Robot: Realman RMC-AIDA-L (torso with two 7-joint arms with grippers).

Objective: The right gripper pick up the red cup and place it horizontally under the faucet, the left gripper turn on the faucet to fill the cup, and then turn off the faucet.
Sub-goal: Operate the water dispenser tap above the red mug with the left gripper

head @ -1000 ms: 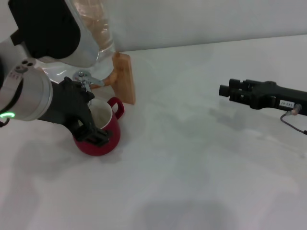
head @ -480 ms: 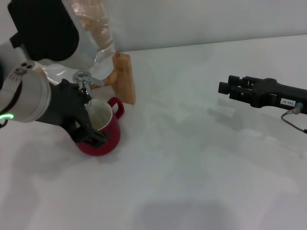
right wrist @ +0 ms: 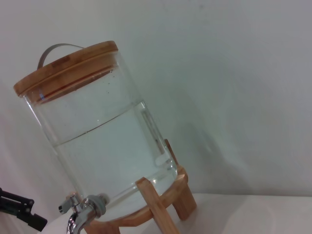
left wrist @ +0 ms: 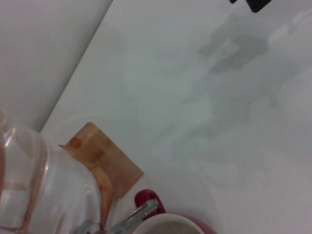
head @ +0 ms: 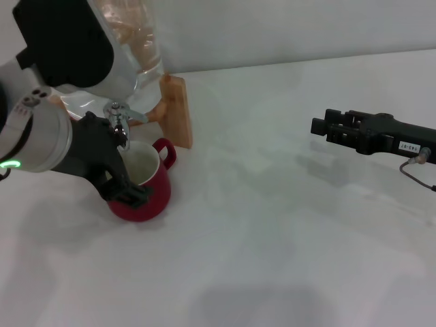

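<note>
The red cup [head: 151, 193] stands upright on the white table, its off-white inside facing up, directly below the chrome faucet [head: 117, 121] of the glass jar [head: 129, 48]. My left gripper [head: 121, 178] hovers above the cup's near-left side, beside the faucet, and covers part of the rim. The left wrist view shows the faucet lever [left wrist: 139, 214] over the cup rim [left wrist: 170, 227] and the cup's loop handle [left wrist: 146, 197]. My right gripper [head: 321, 128] hovers far to the right, open and holding nothing. In the right wrist view the faucet [right wrist: 80, 215] shows below the water-filled jar [right wrist: 102, 141].
The jar rests on a wooden stand [head: 176, 112] just behind the cup, and a wooden lid [right wrist: 66, 66] covers it. A pale wall rises behind the table. A thin cable [head: 415, 170] loops under the right arm.
My left gripper has shifted slightly left and back along the cup, uncovering the faucet's spout. The cup and the right gripper have hardly moved.
</note>
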